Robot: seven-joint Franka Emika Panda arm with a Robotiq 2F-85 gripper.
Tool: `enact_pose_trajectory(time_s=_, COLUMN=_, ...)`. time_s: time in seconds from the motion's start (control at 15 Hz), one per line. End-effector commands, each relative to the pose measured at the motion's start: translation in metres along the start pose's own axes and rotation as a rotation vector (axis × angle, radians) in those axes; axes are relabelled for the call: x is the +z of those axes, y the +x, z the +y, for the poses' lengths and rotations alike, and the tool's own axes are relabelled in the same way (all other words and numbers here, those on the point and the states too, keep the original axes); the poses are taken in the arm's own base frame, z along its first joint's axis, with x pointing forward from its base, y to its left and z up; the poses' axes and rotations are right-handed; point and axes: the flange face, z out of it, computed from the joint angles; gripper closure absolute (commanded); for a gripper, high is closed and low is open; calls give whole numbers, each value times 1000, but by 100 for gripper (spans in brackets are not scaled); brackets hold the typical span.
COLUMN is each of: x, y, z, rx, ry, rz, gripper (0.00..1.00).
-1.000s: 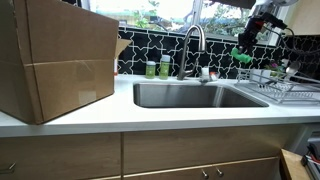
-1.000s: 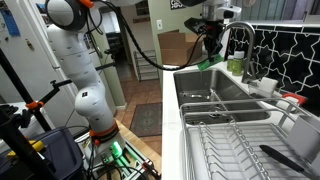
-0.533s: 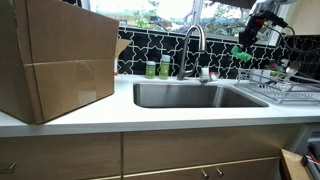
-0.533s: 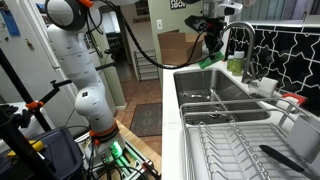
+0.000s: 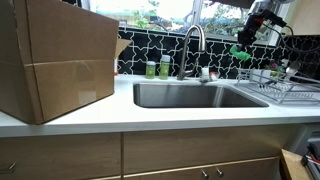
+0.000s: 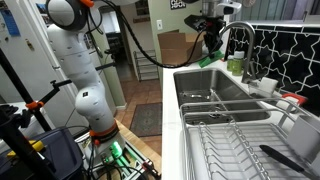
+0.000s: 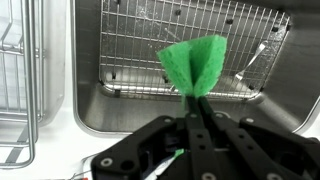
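My gripper (image 7: 196, 103) is shut on a green cloth (image 7: 194, 64), pinched at its lower end so that it fans out past the fingertips. In the wrist view the cloth hangs over the steel sink (image 7: 90, 80), which has a wire grid on its bottom. In both exterior views the gripper (image 5: 247, 42) (image 6: 210, 48) hangs high above the sink, with the green cloth (image 5: 241, 53) (image 6: 207, 60) dangling below it. The sink basin (image 5: 190, 96) (image 6: 205, 95) lies underneath, near the faucet (image 5: 192, 45).
A large cardboard box (image 5: 55, 60) stands on the counter beside the sink. A wire dish rack (image 5: 280, 85) (image 6: 235, 140) sits at the sink's other end. Green bottles (image 5: 157, 68) stand behind the sink by the tiled wall. The robot's base (image 6: 85, 70) stands on a raised platform.
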Motion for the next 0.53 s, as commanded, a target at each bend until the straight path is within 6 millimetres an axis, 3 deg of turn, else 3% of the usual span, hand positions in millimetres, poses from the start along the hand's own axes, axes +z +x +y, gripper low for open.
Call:
enact_pose_trajectory(time_s=0.0, x=0, y=1, z=-5, rx=11, ry=10, rz=-9, gripper=99)
enact_pose_trajectory(time_s=0.47, x=3, y=1, z=-12, rx=-3, ry=9, rz=-11, gripper=99)
